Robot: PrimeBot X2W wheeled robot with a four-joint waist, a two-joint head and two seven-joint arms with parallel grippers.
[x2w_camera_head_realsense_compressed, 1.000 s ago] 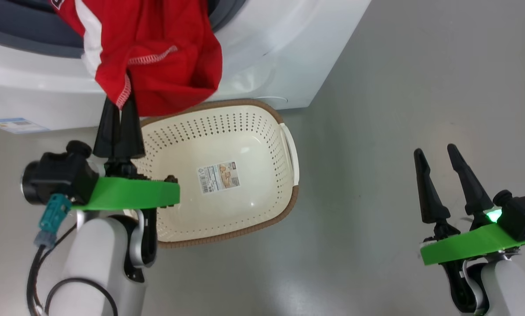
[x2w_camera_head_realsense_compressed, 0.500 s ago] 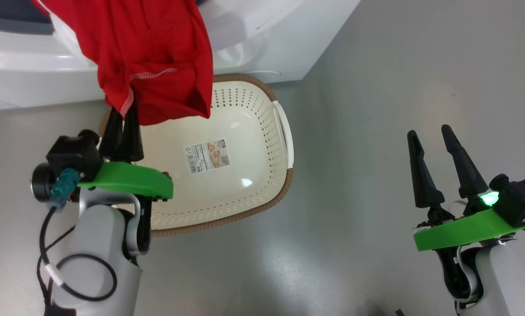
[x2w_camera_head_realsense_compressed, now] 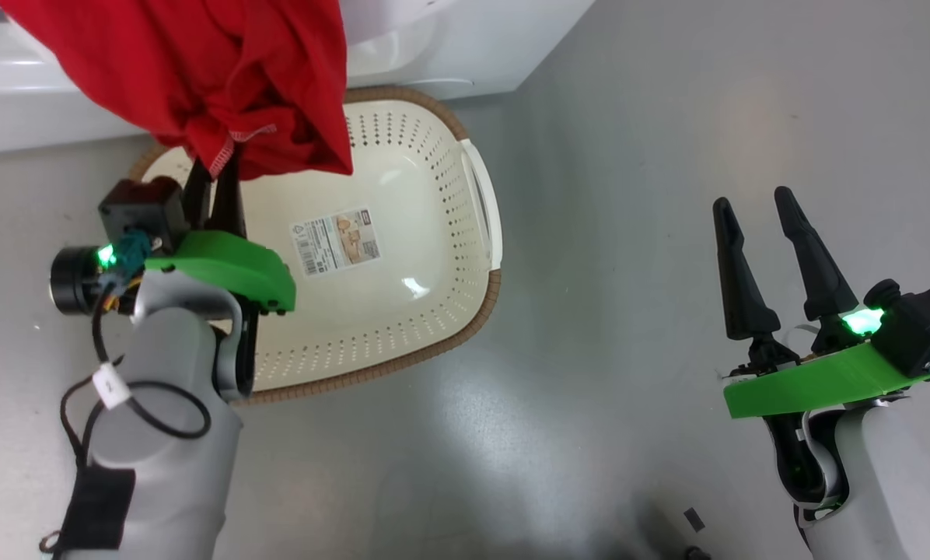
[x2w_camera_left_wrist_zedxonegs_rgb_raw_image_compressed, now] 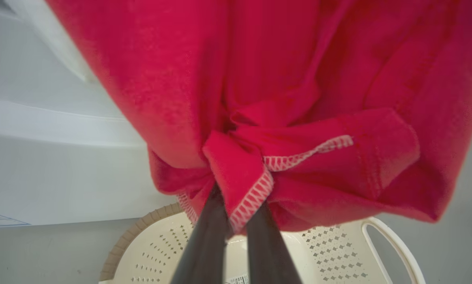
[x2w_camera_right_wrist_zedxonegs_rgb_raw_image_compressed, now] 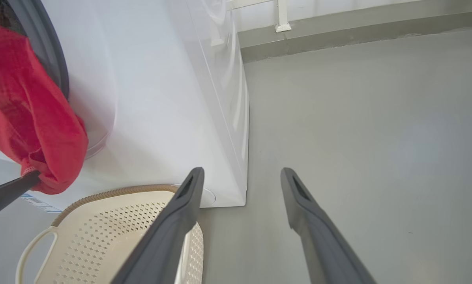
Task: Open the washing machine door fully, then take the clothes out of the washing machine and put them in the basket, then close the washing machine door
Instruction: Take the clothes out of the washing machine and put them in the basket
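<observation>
Dangling over the cream basket's (x2w_camera_head_realsense_compressed: 477, 194) far edge, the red garment (x2w_camera_head_realsense_compressed: 224, 85) is clamped at its white-stitched hem by the left gripper (x2w_camera_head_realsense_compressed: 215, 175); the right gripper (x2w_camera_head_realsense_compressed: 753, 204) is held spread, empty.

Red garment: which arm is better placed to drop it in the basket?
Left. The left tool is shut on the garment hanging over the basket; the right tool is open and apart.

Right hand (x2w_camera_head_realsense_compressed: 751, 197): long black tapered fingers (x2w_camera_head_realsense_compressed: 739, 288); green wrist plate (x2w_camera_head_realsense_compressed: 807, 385); pale grey forearm (x2w_camera_head_realsense_compressed: 885, 482).
</observation>
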